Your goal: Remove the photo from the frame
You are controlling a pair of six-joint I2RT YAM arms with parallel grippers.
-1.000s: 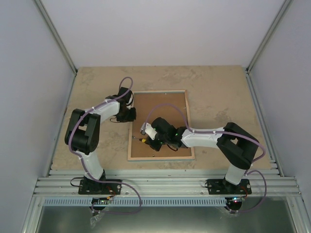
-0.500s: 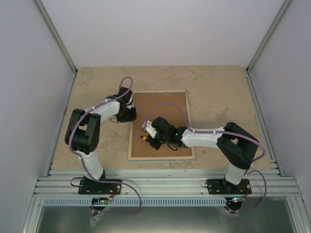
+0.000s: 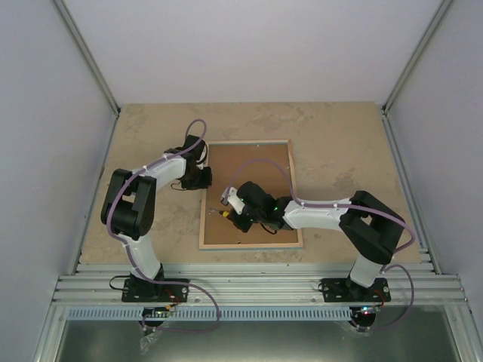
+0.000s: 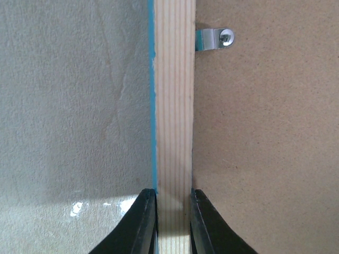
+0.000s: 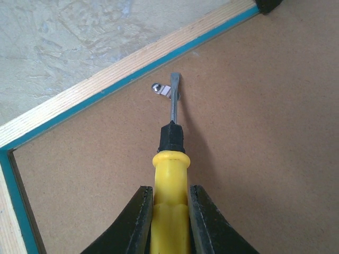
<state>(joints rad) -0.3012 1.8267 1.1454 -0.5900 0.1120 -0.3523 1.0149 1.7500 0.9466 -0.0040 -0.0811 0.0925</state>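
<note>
You look down on a beige, marbled tabletop (image 3: 339, 151) boxed in by plain pale-grey walls: a back wall (image 3: 256, 45), a left wall (image 3: 38, 166) and a right wall (image 3: 453, 166). Aluminium posts (image 3: 87, 56) run down both back corners. Ribbed aluminium rails (image 3: 256, 286) line the near edge, with a grey metal panel (image 3: 256, 339) below them. The light is soft and even, and the shadows are faint.
</note>
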